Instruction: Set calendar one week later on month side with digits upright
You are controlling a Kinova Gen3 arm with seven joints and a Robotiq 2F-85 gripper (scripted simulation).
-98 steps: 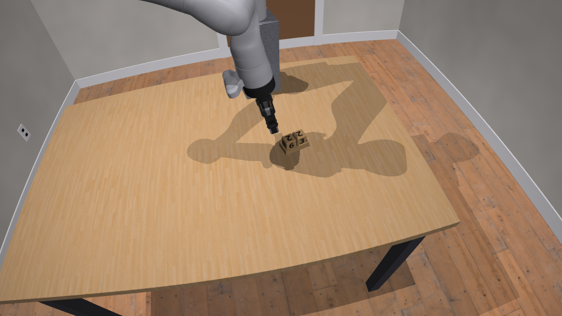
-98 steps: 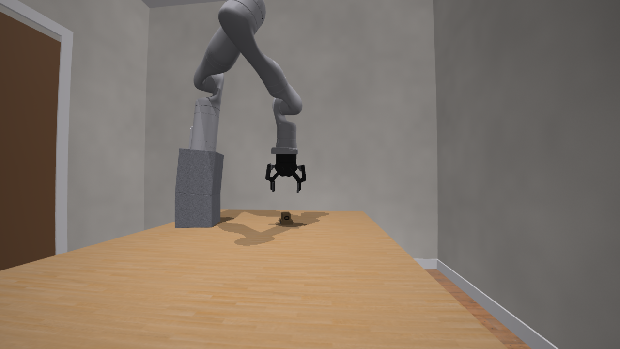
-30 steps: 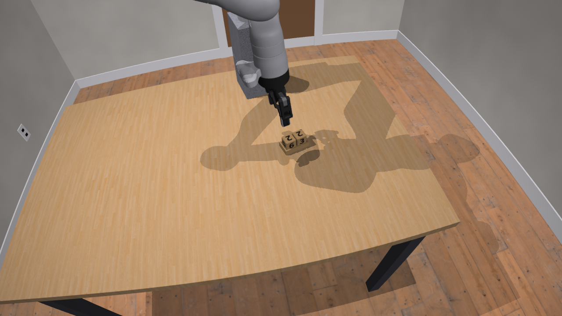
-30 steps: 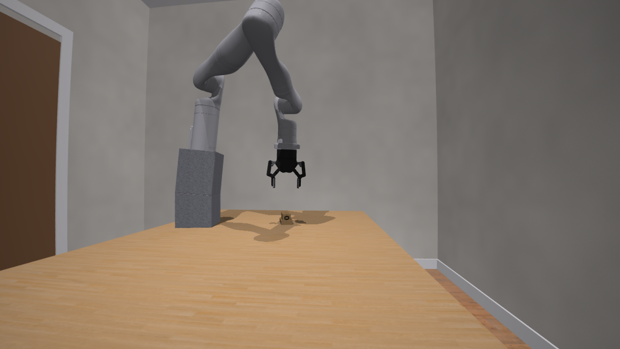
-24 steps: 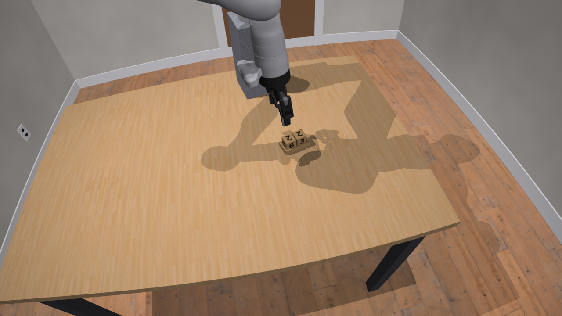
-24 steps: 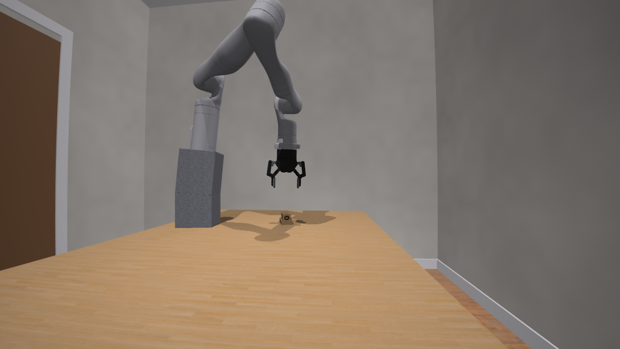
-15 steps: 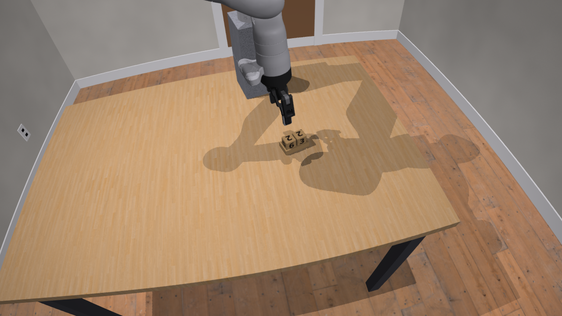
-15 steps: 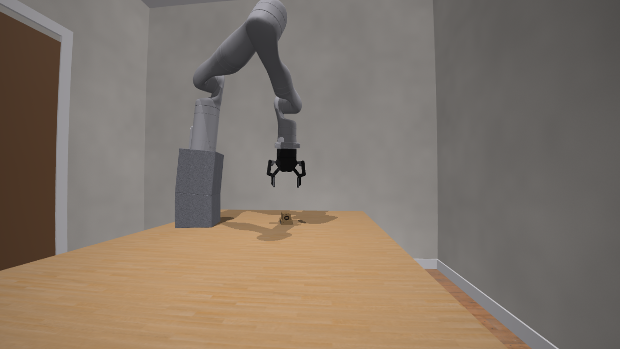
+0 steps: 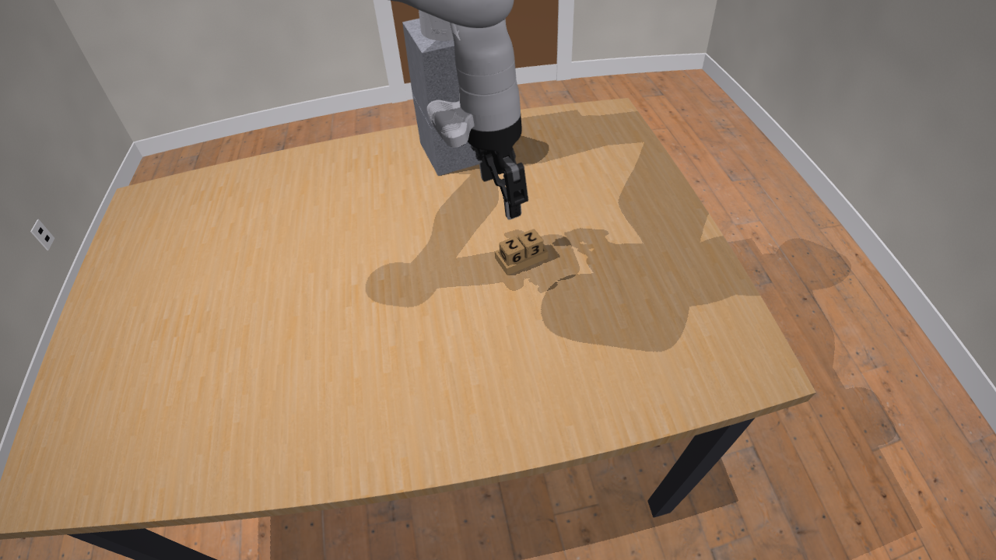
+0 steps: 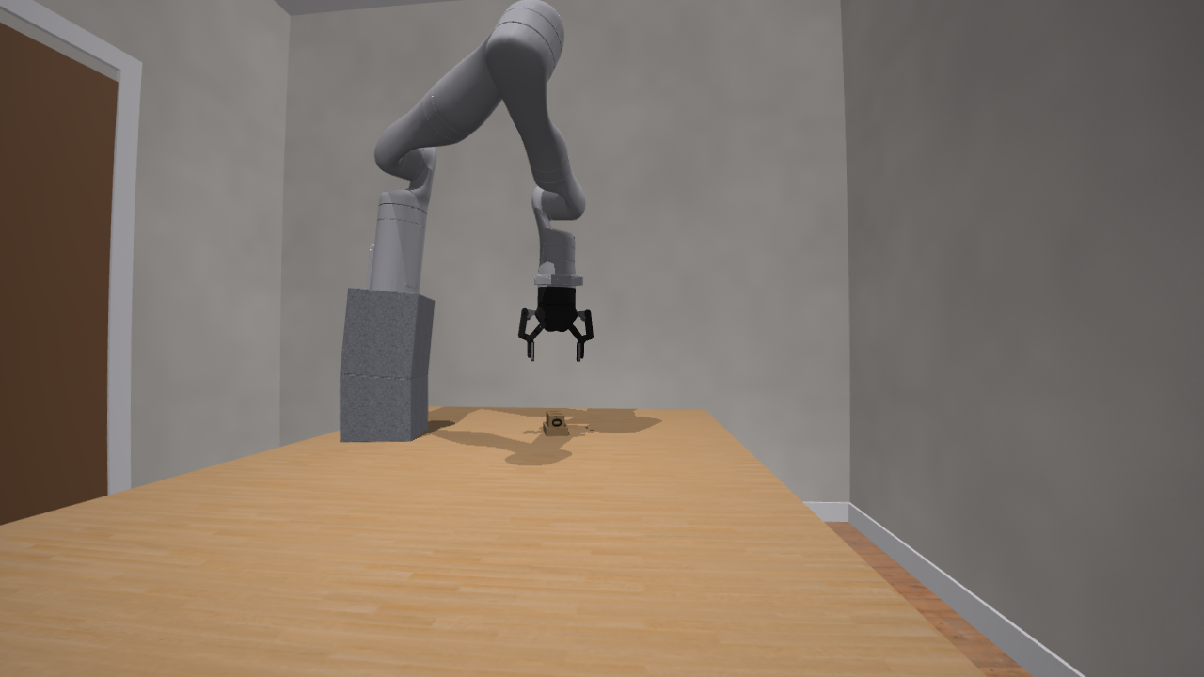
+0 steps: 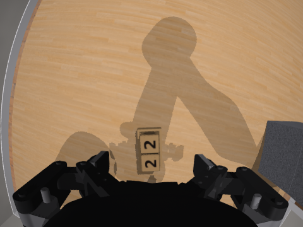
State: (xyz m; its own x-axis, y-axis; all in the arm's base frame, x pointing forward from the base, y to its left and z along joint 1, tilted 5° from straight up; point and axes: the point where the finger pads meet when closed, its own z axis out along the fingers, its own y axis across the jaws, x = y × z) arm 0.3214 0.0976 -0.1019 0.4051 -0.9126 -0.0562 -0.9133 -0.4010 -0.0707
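In the top view, a pale wooden table (image 9: 278,334) (image 10: 505,539) (image 11: 79,79) with dark legs stands on a plank floor (image 9: 870,299) (image 10: 917,596), between gray walls with light baseboards. A brown door (image 9: 532,31) (image 10: 55,277) is behind the arm (image 9: 487,76) (image 10: 458,92), and an outlet plate (image 9: 42,234) is on the wall at the picture's left. The arm reaches down over the table, its tool (image 9: 513,214) (image 10: 555,360) (image 11: 151,162) above and behind the calendar. The tray (image 9: 518,270) (image 10: 556,432) (image 11: 149,128) sits on the table in the arm's shadow, carrying two cubes side by side: one cube (image 9: 511,250) (image 11: 149,144) shows 6 on its front, the other cube (image 9: 531,243) (image 11: 150,162) shows 3. Both have a 2 on top.

In the exterior view, the arm rises from a gray pedestal (image 10: 376,370), bends high up and drops to the tool, which points straight down, fingers spread, well above the calendar. A 0 faces this side.

In the wrist view, the open fingers stand wide apart with nothing between them; the cubes lie below, both 2s visible, shadows across the table around them.
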